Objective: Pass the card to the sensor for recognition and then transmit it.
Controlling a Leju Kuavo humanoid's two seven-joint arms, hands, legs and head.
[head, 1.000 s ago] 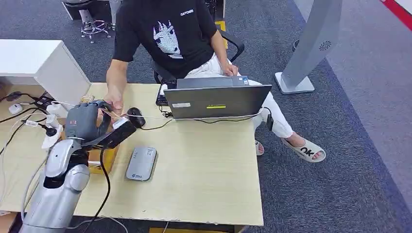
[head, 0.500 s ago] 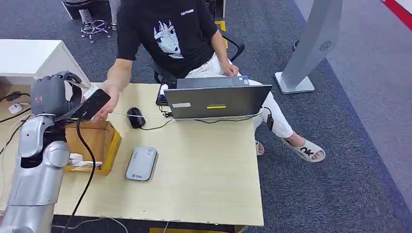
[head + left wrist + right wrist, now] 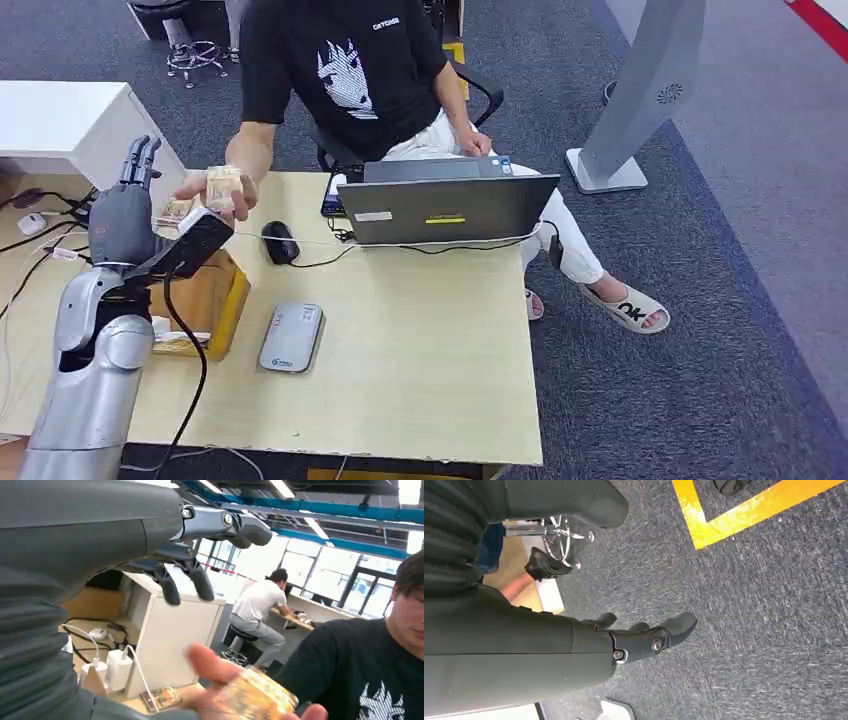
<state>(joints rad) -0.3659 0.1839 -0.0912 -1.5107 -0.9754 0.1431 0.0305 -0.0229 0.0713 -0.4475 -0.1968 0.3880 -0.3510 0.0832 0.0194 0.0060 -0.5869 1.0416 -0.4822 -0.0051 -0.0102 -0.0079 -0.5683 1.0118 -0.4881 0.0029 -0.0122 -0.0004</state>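
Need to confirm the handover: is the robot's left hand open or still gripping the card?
Open. The grey left hand has its fingers apart and holds nothing; the tan card sits in the seated person's hand.

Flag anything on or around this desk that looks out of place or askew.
Nothing looks spilled or damaged. The grey card reader lies slightly askew, and cables and chargers clutter the desk's far left end. The person's hand holds the card.
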